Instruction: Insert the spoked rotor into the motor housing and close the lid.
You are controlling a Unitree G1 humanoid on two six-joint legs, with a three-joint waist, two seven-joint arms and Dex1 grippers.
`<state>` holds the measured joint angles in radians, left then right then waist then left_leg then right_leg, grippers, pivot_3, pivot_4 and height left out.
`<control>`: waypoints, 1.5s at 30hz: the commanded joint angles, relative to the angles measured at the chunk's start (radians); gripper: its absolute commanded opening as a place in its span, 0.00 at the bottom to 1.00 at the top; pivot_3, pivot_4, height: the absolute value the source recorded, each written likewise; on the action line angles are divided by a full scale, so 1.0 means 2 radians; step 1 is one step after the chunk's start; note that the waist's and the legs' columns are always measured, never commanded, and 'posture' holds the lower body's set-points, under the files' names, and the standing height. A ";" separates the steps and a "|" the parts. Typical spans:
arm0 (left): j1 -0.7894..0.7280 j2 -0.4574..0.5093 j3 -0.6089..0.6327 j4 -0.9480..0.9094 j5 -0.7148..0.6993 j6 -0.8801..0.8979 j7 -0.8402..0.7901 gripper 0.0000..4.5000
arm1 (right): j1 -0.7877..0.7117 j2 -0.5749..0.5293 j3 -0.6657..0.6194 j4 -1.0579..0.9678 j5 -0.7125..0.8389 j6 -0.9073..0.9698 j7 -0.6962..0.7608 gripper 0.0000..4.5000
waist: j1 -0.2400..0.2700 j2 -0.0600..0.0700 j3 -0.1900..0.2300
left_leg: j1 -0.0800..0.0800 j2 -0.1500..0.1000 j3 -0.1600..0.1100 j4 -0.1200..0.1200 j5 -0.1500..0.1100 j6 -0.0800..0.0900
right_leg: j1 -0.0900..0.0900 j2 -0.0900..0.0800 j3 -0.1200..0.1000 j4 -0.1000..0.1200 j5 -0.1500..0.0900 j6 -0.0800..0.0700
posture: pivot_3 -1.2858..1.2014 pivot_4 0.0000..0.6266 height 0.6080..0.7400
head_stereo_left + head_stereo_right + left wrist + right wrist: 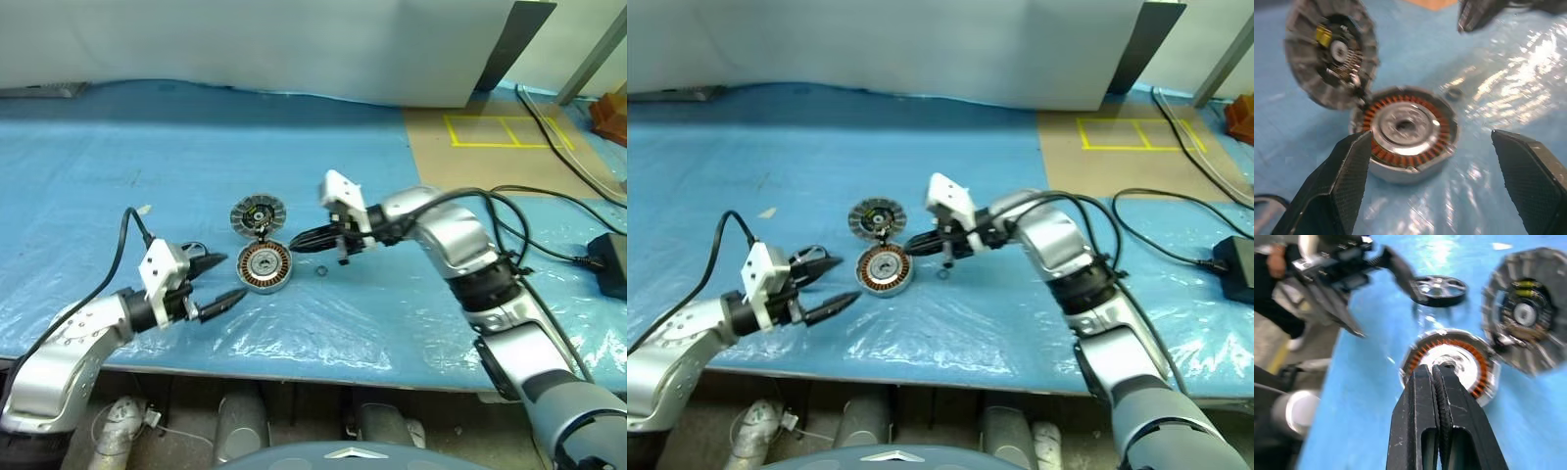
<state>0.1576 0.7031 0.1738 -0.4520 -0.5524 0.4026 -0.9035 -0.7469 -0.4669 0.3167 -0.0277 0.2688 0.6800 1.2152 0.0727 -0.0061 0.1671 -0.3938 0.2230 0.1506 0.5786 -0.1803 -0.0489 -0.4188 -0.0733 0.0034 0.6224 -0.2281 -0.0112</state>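
The spoked rotor (265, 266) lies flat on the blue sheet, its copper windings ringing a silver holed hub (1403, 125). The motor housing (257, 215), a ribbed grey disc with a black centre, stands tilted up at the rotor's far edge and touches it. My left gripper (233, 276) is open just left of the rotor, its fingers (1347, 171) spread less wide than the rotor. My right gripper (1432, 368) is shut with nothing between its fingers. It hovers a little above the rotor's right side, pointing left.
A small dark ring (321, 270) lies on the sheet right of the rotor. A black spoked wheel (1440, 286) sits behind my left gripper. Cables (549, 245) and a black box (612, 264) lie at the right. The table's front edge (294, 364) is near.
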 commanded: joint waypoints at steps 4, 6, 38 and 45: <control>0.004 0.002 0.002 -0.031 -0.009 0.000 0.002 0.91 | 0.091 -0.015 -0.064 -0.037 0.006 -0.057 -0.056 0.44 | -0.002 0.000 0.000 | 0.003 0.000 0.001 0.000 0.000 0.000 | 0.002 0.000 0.001 0.001 -0.001 -0.002 | 0.52 0.24 1.00; -0.005 -0.010 -0.014 -0.030 0.001 -0.002 0.013 0.91 | 0.124 -0.009 -0.069 -0.040 0.003 -0.067 -0.078 0.59 | -0.002 0.001 0.000 | 0.006 0.000 0.001 0.000 0.000 0.000 | 0.005 0.000 0.002 0.000 -0.001 -0.002 | 0.52 0.24 1.00; -0.035 -0.051 -0.054 0.023 0.051 -0.021 0.043 0.91 | 0.128 0.043 0.003 0.173 -0.097 -0.214 -0.107 0.69 | -0.013 0.000 0.000 | 0.009 0.000 0.003 -0.001 0.000 0.001 | 0.006 0.000 0.008 -0.001 -0.001 -0.002 | 0.52 0.24 1.00; -0.029 -0.057 -0.055 0.023 0.054 -0.022 0.044 0.91 | 0.132 0.047 0.013 0.165 -0.104 -0.217 -0.101 0.69 | -0.014 0.000 0.000 | 0.009 0.000 0.003 -0.001 0.000 0.001 | 0.006 0.000 0.008 -0.001 -0.002 -0.002 | 0.52 0.24 1.00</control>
<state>0.0925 0.5893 0.0613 -0.3951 -0.4441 0.3773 -0.8156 -0.4963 -0.3762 0.3080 0.2980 0.0839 0.2460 1.0014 0.0456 -0.0056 0.1672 -0.3765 0.2222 0.1573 0.5775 -0.1809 -0.0476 -0.4066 -0.0728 0.0192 0.6204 -0.2311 -0.0150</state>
